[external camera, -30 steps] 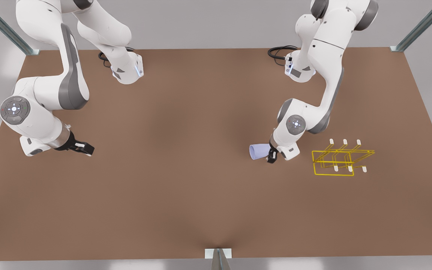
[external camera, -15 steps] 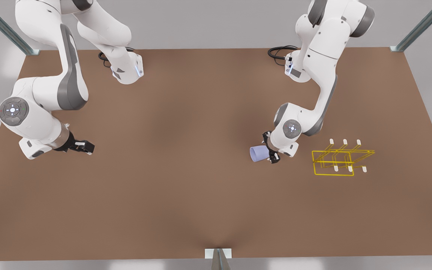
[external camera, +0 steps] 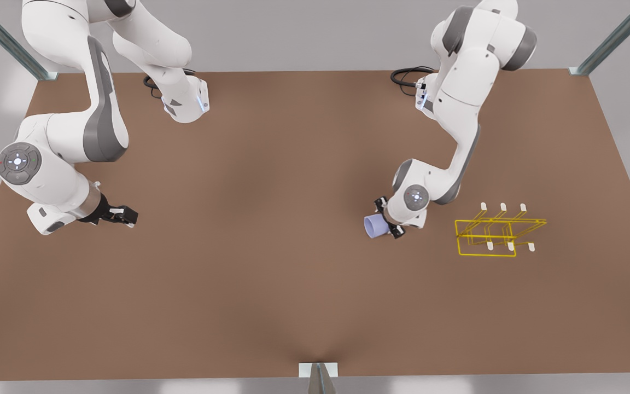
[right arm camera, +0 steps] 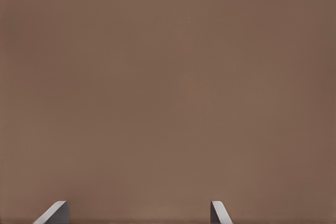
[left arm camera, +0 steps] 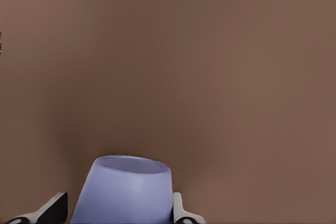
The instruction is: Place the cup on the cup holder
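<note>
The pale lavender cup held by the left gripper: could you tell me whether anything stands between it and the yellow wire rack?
Nothing visible does. The pale lavender-blue cup sits in the left gripper, and only bare brown table lies between it and the yellow wire-frame cup holder. The right gripper waits far off.

My left gripper (external camera: 387, 223) has turned at the wrist since a second ago, so that its fingers (left arm camera: 179, 211) now sit on either side of the cup (external camera: 373, 226). The cup's mouth has swung more toward the camera. That arm's elbow has drawn in, away from the cup holder (external camera: 498, 232). My right gripper (external camera: 123, 215) has levelled slightly.
</note>
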